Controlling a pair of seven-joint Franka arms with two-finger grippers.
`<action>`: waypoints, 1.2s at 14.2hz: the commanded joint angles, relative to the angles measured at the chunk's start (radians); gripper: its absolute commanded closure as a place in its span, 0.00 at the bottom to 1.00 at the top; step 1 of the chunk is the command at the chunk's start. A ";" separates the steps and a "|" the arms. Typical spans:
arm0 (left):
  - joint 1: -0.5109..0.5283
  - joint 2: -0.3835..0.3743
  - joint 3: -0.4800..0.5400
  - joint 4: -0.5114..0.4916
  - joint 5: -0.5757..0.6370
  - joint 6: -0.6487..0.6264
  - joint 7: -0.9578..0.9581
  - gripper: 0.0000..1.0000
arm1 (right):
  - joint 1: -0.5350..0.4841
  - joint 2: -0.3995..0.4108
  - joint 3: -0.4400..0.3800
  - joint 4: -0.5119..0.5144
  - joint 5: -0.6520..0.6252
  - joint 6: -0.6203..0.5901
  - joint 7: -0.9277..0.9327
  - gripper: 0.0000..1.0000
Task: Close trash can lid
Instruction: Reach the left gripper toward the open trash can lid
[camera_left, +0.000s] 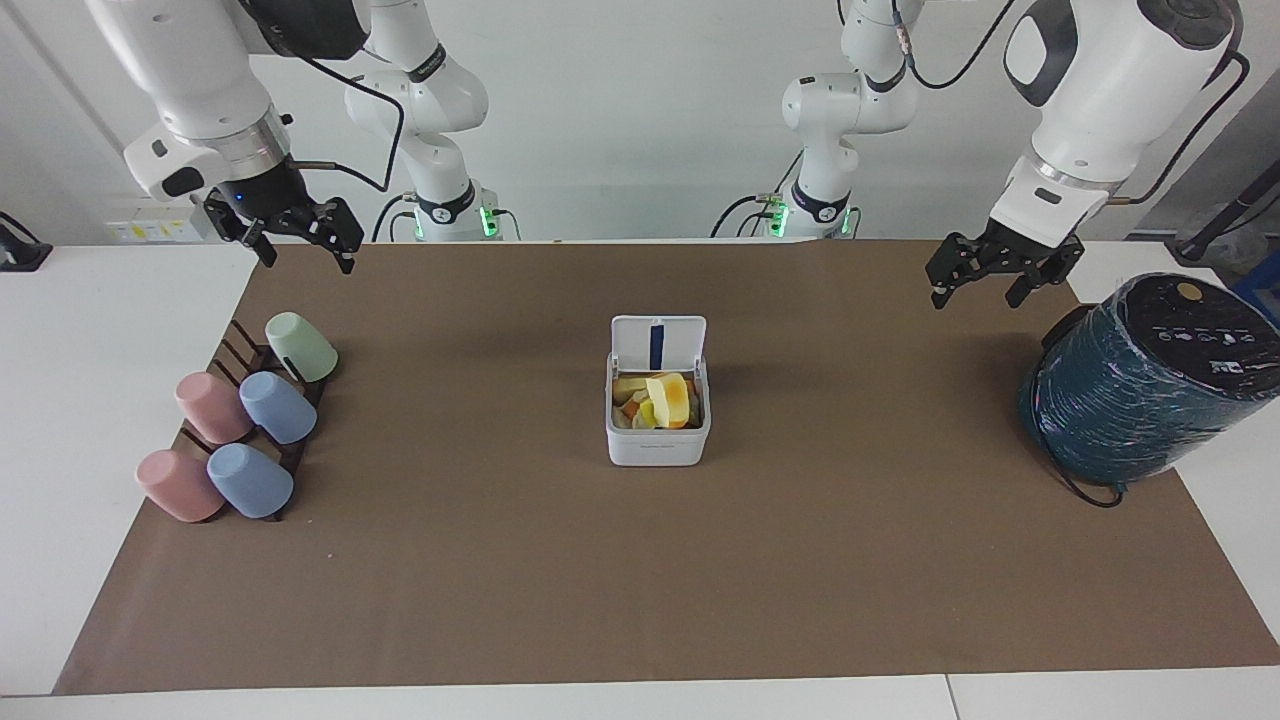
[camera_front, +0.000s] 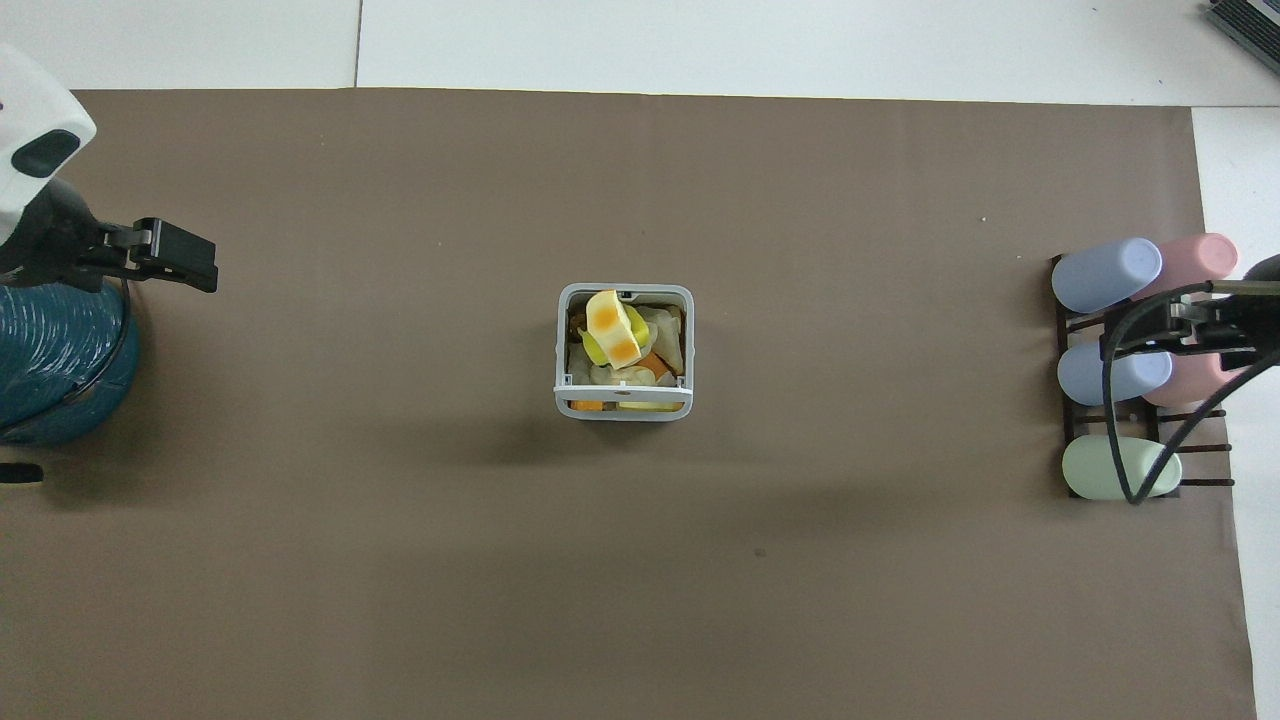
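The small white trash can (camera_left: 657, 446) stands in the middle of the brown mat, filled with yellow and orange food pieces. Its lid (camera_left: 658, 343) stands upright on the side nearer the robots, with the dark blue strip showing. In the overhead view the trash can's grey rim (camera_front: 562, 340) shows and the lid (camera_front: 624, 404) is seen edge-on. My left gripper (camera_left: 978, 295) hangs open and empty in the air beside the teal cylinder; it also shows in the overhead view (camera_front: 185, 262). My right gripper (camera_left: 308, 262) hangs open and empty over the cup rack; it also shows in the overhead view (camera_front: 1140, 335). Both are well apart from the can.
A large dark teal wrapped cylinder (camera_left: 1150, 390) stands at the left arm's end of the table. A dark rack (camera_left: 232, 345) holds several pastel cups (camera_left: 278, 407) at the right arm's end. The brown mat (camera_left: 640, 580) covers the table.
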 joint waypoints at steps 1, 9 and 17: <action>0.004 -0.037 -0.003 -0.048 0.019 0.028 0.013 0.00 | -0.004 -0.027 0.004 -0.029 -0.003 0.003 -0.001 0.00; -0.066 -0.118 -0.014 -0.236 0.000 0.175 -0.205 0.00 | -0.004 -0.027 0.004 -0.029 -0.003 0.003 -0.001 0.00; -0.333 -0.235 -0.016 -0.485 -0.070 0.345 -0.562 0.81 | -0.004 -0.027 0.004 -0.029 -0.003 0.003 -0.001 0.00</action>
